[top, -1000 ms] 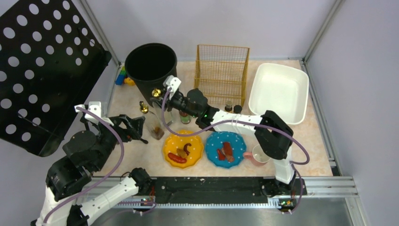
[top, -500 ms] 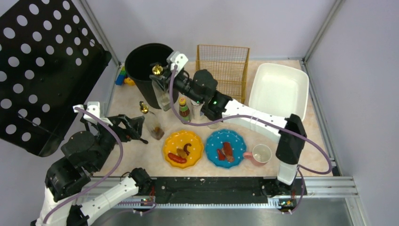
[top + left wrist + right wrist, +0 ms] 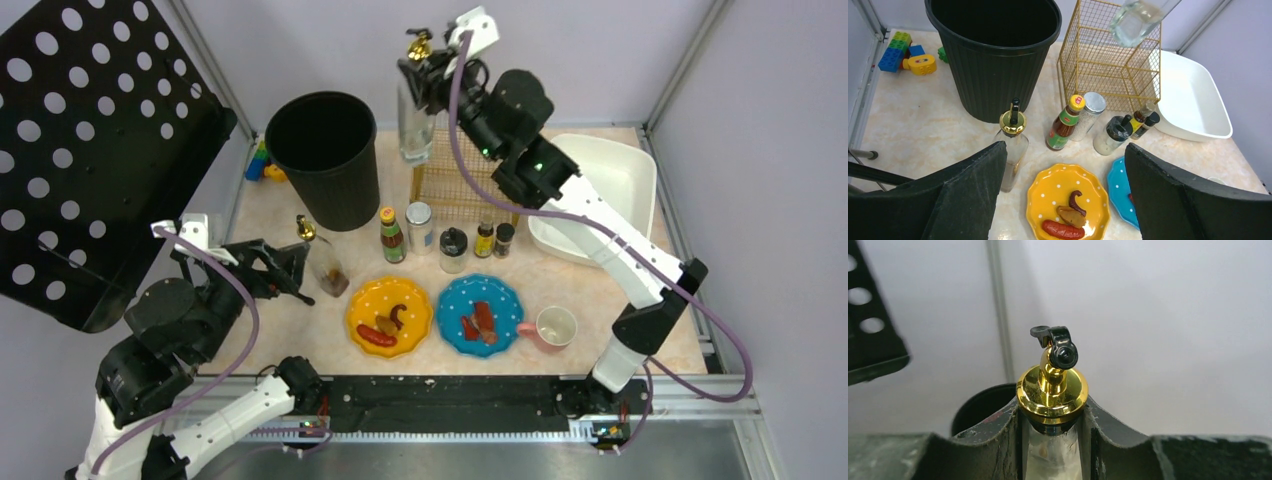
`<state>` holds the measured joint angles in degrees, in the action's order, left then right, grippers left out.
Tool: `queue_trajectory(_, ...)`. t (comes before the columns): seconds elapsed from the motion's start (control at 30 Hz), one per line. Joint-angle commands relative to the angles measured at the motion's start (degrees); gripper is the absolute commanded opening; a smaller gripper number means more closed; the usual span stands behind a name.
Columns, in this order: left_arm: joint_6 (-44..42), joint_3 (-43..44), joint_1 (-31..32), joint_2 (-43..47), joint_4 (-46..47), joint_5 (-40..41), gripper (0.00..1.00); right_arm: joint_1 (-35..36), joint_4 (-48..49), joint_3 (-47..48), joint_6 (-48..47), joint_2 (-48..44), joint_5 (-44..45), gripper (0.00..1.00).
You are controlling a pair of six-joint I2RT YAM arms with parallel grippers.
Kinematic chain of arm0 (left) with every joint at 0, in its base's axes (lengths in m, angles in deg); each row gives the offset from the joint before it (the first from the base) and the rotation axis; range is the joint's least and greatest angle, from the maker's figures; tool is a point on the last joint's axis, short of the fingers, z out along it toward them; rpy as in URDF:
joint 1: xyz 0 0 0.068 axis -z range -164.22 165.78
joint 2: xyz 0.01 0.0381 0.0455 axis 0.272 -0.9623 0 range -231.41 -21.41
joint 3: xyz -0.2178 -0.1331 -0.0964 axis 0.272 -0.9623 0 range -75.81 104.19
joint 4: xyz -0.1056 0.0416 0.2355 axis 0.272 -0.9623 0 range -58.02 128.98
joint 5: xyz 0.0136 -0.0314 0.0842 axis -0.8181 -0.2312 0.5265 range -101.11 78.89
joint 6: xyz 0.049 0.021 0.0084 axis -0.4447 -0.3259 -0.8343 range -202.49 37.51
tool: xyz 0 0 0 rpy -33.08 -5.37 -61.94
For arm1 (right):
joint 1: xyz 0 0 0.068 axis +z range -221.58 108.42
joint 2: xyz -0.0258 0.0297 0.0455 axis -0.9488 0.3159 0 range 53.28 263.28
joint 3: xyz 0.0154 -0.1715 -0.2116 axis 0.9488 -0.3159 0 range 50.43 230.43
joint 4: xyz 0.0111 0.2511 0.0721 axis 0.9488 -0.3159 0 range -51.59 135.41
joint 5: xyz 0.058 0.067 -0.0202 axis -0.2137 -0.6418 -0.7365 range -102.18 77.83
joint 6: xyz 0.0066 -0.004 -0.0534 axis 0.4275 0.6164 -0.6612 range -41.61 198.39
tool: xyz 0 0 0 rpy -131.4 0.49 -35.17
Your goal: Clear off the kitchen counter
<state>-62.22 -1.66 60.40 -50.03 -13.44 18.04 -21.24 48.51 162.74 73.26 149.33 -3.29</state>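
1. Over the last second the right arm had swung up from low beside the black bin to high above the gold wire basket, carrying a glass oil bottle with it. The left arm had not shifted.
2. The right gripper was clenched on the bottle's neck just under its gold pourer cap, and the clear body hung upright below it. The left gripper stood spread wide and empty, well above the counter near a second oil bottle.
3. The kitchen counter lay far beneath the raised bottle, loaded with a yellow plate, a blue plate, a pink mug and a row of condiment bottles in front of the basket.
4. The main risk looked to be the hold itself: smooth glass was pinched at a narrow neck with the weight hanging below. A fast swing or a sudden stop could make it pivot or slip, dropping it onto the basket rim or the condiment row.
5. If the basket was the goal, a descent off-centre could catch the bottle's base on the wire rim and tip the light frame.
6. On the left, the second oil bottle stood just beside one finger. An advance off-line might topple it toward the yellow plate.
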Motion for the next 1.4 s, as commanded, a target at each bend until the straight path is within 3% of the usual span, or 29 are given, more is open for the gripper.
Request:
queue_trajectory(0.0, -1.2, -0.3, -0.1, -0.9, 4.7, -1.4, 0.92, -5.9, 0.7, 7.5, -1.6, -2.3, 2.9, 0.00)
queue_trajectory(0.37, -2.8, -1.4, -0.1, -2.3, 6.3, -0.9, 0.92, -12.8, 4.9, 17.4, -4.4, 9.7, 5.7, 0.00)
queue_trajectory(0.57, -3.6, -2.3, -0.1, -2.7, 6.6, -0.7, 0.92, -13.7, 12.8, 19.3, -5.6, 16.8, 6.2, 0.00)
queue_trajectory(0.77, -4.4, -4.3, -0.1, -2.5, 7.6, -1.9, 0.92, -14.2, 14.2, 26.1, -7.3, 24.4, 5.8, 0.00)
queue_trajectory(1.37, -5.2, -6.3, -0.1, -1.7, 9.3, -4.2, 0.92, -15.8, 22.1, 22.9, -4.5, 28.9, 7.5, 0.00)
